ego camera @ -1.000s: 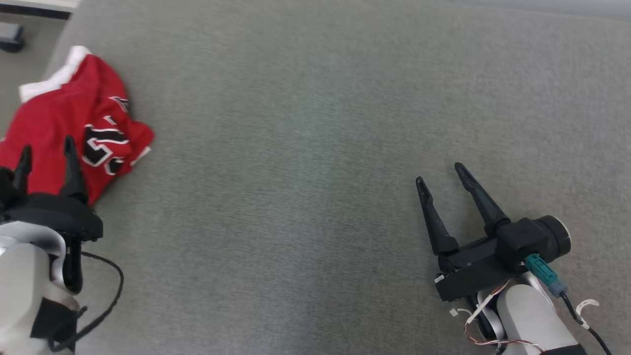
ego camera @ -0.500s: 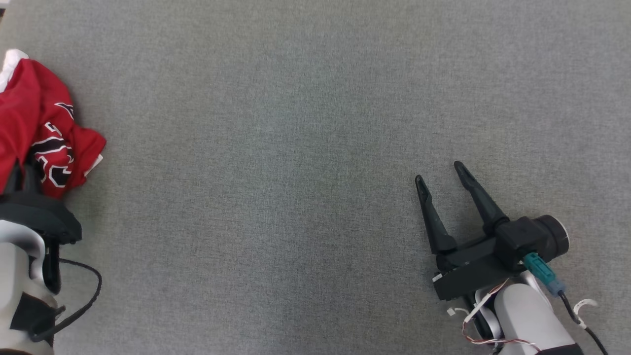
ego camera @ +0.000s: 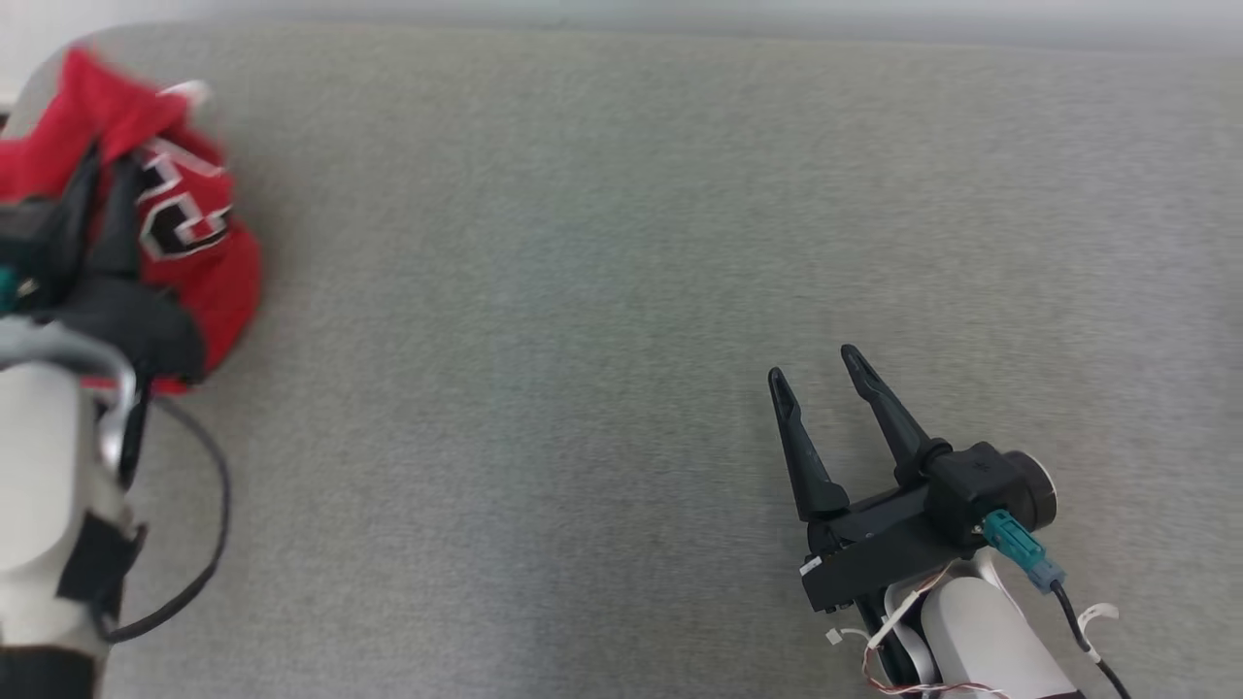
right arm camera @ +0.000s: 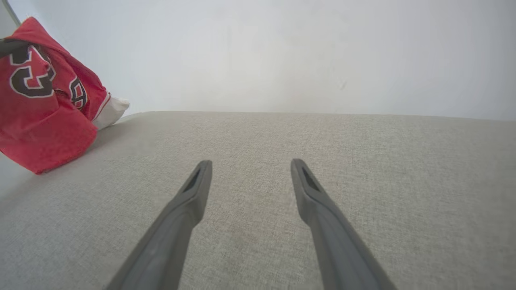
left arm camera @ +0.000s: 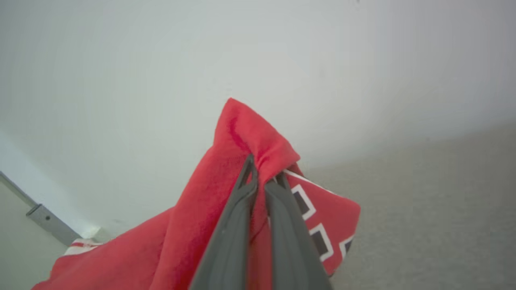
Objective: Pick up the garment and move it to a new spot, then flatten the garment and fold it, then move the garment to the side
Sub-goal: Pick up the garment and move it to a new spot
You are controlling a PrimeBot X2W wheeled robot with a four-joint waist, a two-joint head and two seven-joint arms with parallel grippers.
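The garment [ego camera: 209, 272] is a red jersey with black-and-white numbers and white trim, bunched up at the far left of the grey surface. My left gripper [ego camera: 102, 180] is shut on a fold of it. In the left wrist view the two fingers [left arm camera: 238, 209] pinch red cloth [left arm camera: 246, 133] that stands up in a peak above the surface. In the right wrist view the garment [right arm camera: 44, 125] hangs at the upper left, lifted. My right gripper [ego camera: 816, 374] stands open over bare grey fabric at the lower right, nothing between its fingers [right arm camera: 193, 193].
The grey fabric surface [ego camera: 583, 291] stretches wide between the two arms. Its far edge meets a pale wall [right arm camera: 282, 52]. A black cable [ego camera: 209, 524] loops from my left forearm. A grey rail [left arm camera: 48, 219] shows at the left wrist view's lower left.
My left gripper has shut on the garment and raised it; the cloth is now bunched and lifted. The head camera has shifted. The right gripper stays open.
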